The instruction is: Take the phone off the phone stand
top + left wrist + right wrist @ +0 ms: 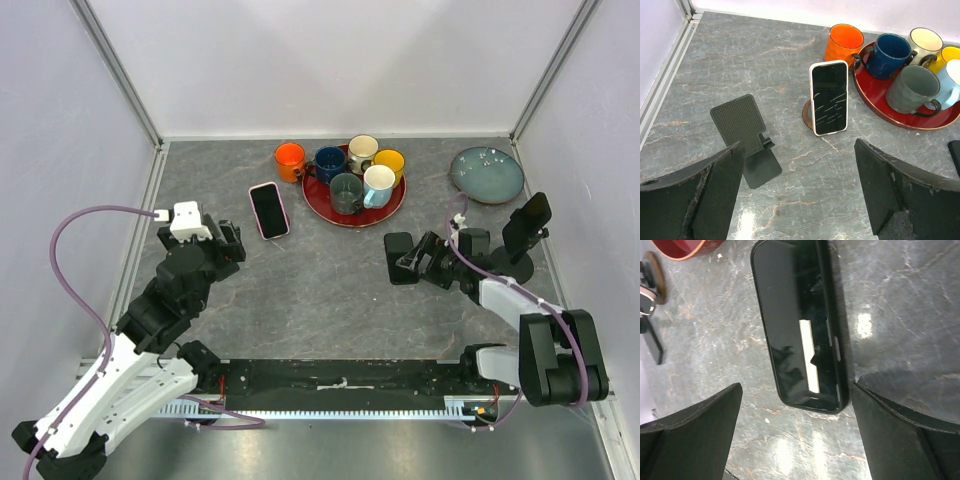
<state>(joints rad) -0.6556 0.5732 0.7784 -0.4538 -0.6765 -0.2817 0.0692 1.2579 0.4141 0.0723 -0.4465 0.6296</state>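
Observation:
A black phone (797,325) lies flat on the table, screen up, just ahead of my open right gripper (796,390); its right edge is close to the right finger (900,410). In the top view it (400,256) lies left of the right gripper (418,262). An empty black stand (527,225) stands right of that arm. A white-cased phone (829,97) leans upright on a round brown stand (806,111); it also shows in the top view (269,210). My left gripper (799,145) is open and empty, short of it. An empty black mesh stand (740,125) stands at its left.
A red tray (320,205) with several mugs sits at the back centre, an orange mug (290,160) beside it. A blue-grey plate (487,173) lies at the back right. Walls close in the table on three sides.

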